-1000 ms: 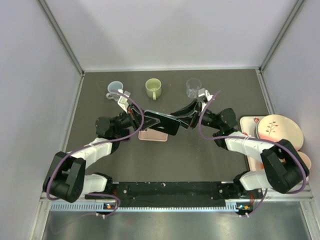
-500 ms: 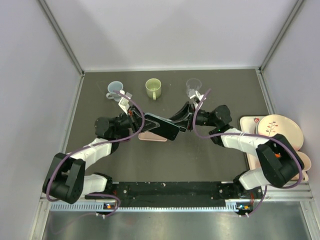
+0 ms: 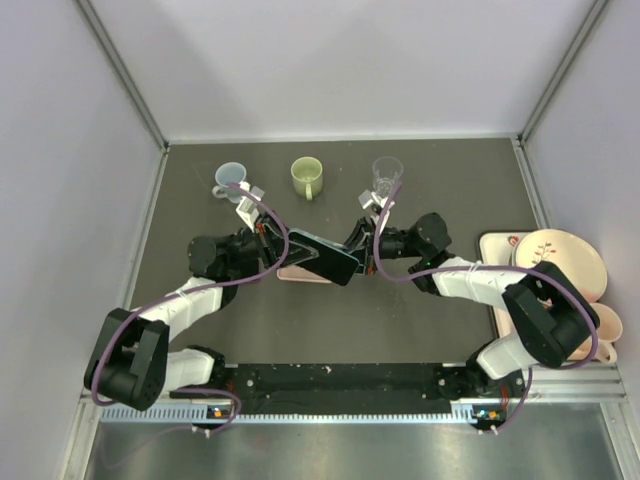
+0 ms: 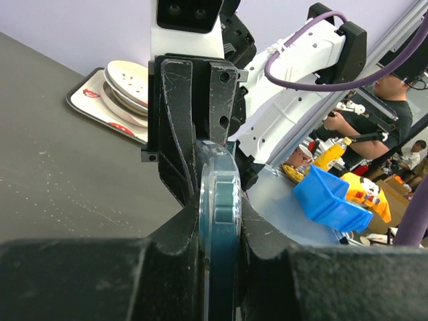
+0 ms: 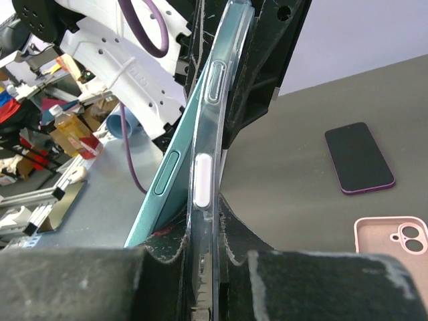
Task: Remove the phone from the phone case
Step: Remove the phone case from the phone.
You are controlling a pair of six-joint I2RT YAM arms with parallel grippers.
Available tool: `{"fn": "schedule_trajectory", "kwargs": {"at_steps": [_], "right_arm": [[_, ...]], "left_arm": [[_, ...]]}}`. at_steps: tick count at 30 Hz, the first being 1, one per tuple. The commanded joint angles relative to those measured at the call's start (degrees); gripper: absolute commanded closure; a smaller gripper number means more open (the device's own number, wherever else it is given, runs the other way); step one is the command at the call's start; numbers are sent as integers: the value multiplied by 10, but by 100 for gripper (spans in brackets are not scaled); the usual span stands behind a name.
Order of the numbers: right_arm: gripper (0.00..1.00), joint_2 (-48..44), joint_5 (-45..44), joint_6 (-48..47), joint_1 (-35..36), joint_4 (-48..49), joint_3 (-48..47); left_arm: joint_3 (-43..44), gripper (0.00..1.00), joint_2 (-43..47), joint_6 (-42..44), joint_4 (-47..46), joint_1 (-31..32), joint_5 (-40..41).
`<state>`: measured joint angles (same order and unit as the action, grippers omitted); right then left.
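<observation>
A teal phone (image 3: 322,256) in a clear case is held above the table between both grippers. My left gripper (image 3: 283,250) is shut on one end; in the left wrist view (image 4: 221,214) the phone (image 4: 221,200) sits edge-on between the fingers with the clear rim still round it. My right gripper (image 3: 358,252) is shut on the other end. In the right wrist view (image 5: 204,224) the fingers pinch only the clear case (image 5: 206,167). The teal phone (image 5: 167,190) angles away from the case on the left at this end.
A pink case (image 3: 305,271) lies on the table under the held phone, and also shows in the right wrist view (image 5: 394,241) beside a dark phone (image 5: 359,157). A blue cup (image 3: 230,178), green mug (image 3: 307,176) and clear glass (image 3: 387,172) stand behind. Plates (image 3: 555,262) sit at right.
My right gripper has moved left toward the left gripper, its arm folding in. The phone between them now looks shorter and more tilted. The left arm has hardly moved.
</observation>
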<state>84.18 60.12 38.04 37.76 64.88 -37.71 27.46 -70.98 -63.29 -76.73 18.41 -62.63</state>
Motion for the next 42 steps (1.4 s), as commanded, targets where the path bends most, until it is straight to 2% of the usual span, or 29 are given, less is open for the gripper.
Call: {"fn": "schedule_trajectory", "kwargs": {"at_steps": [1, 3, 4, 6, 7, 10, 13, 17, 27, 35, 42], "right_arm": [[100, -9, 76, 14, 42, 74, -19], [100, -10, 76, 20, 39, 75, -18], [100, -11, 73, 24, 36, 79, -17], [100, -12, 64, 35, 25, 87, -12], [100, -11, 56, 41, 20, 99, -10], [100, -8, 42, 64, -1, 122, -2], [100, -6, 34, 79, -15, 129, 4], [100, -1, 33, 78, -19, 118, 5], [100, 33, 33, 92, -23, 111, 2], [100, 40, 38, 92, -28, 93, -3], [100, 56, 45, 73, -29, 32, -17]], "left_arm": [[4, 100, -8, 34, -142, -16, 139], [3, 100, -10, 40, -130, -16, 139], [3, 93, -12, 47, -127, -16, 139], [0, 86, -12, 55, -113, -17, 139], [0, 79, -14, 64, -109, -17, 139], [-1, 69, -17, 83, -91, -19, 134], [-3, 64, -22, 94, -80, -20, 133], [0, 50, -28, 97, -80, -21, 130], [5, 29, -27, 85, -102, -21, 113], [5, 2, -25, 76, -127, -28, 128], [24, 2, -14, 101, -120, -47, 112]]}}
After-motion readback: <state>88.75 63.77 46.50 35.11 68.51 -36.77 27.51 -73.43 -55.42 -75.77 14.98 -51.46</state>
